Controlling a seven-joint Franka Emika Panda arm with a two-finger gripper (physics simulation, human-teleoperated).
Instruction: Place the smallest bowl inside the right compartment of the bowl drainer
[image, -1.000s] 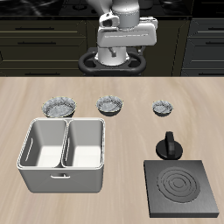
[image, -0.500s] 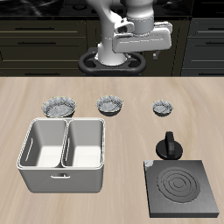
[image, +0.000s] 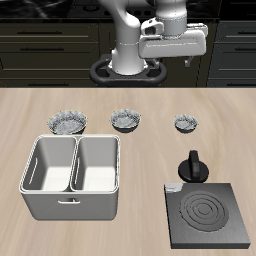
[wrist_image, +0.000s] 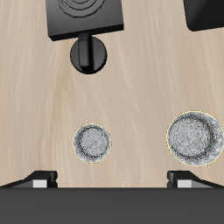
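Note:
The smallest bowl (image: 186, 123) (wrist_image: 93, 143), grey-silver with a ruffled rim, stands upright on the table at one end of a row of three bowls. The light grey bowl drainer (image: 75, 200), with two deep wells, stands nearer the front edge, below the other end of the row. Both wells look empty. My gripper (image: 172, 50) (wrist_image: 114, 181) hangs high above the table's back, behind and above the smallest bowl. Its fingertips (wrist_image: 39, 179) stand wide apart with nothing between them, so it is open.
A mid-sized ruffled bowl (image: 127, 120) (wrist_image: 195, 136) and the widest one (image: 67, 122) complete the row. A dark square slab with rings (image: 207, 215) (wrist_image: 85, 19) lies near the front edge, with a black knob-like piece (image: 192, 166) (wrist_image: 90, 54) just behind it.
The arm has swung the gripper sideways along the table's back, from above the mid-sized bowl toward the smallest bowl's side. Nothing on the table has moved.

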